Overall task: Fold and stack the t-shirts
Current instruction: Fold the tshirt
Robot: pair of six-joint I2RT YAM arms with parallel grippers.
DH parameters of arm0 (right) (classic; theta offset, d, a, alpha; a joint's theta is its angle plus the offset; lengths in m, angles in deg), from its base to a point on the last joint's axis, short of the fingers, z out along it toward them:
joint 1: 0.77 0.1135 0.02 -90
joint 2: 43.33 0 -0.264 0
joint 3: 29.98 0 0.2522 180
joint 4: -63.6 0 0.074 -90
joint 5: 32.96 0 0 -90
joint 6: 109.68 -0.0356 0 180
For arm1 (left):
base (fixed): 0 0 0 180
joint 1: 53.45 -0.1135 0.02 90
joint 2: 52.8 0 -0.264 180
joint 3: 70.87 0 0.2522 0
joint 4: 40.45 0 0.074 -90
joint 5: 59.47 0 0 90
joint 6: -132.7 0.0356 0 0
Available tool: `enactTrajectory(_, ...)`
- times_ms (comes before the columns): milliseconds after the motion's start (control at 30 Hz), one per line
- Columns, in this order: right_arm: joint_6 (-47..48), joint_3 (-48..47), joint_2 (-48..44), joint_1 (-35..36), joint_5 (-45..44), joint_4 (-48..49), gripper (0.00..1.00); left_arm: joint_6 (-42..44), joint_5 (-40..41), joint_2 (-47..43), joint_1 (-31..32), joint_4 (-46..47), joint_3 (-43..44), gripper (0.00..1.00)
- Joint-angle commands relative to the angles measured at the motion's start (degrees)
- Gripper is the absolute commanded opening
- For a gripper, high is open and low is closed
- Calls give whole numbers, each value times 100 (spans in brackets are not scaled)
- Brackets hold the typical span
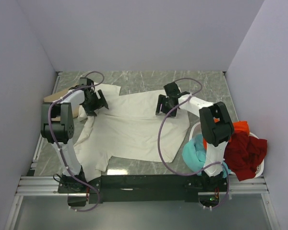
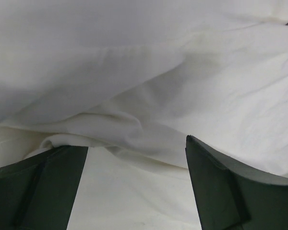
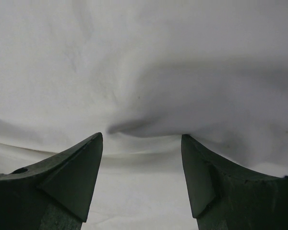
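Two wide-open tools, nothing held! Both the left gripper (image 1: 93, 103) and right gripper (image 1: 164, 104) hover low over the shirt (image 1: 129, 132), with cloth rumpled just beneath their tips. Smart play, I'd say: dip straight down, pinch one ridge each and close evenly.

Top view was evenly, diffusely lit and sharp. In the wrist views the cream-white t-shirt (image 2: 206, 72) was bright, softly blurred toward 12 o'clock, with grey fold shadows; the 6 o'clock corners were dark.
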Motion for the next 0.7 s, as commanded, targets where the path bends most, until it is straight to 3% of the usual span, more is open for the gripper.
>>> enactTrajectory(0, 180, -385, 102, -60, -57, -323, 73, 354, 413, 229, 241, 239, 322, 89)
enactTrajectory(300, 567, -447, -460, -42, 180, -358, 72, 381, 922, -789, 742, 72, 490, 89)
enactTrajectory(667, 260, 1134, -1656, 581, 268, 151, 71, 301, 861, -2432, 742, -271, -1240, 90)
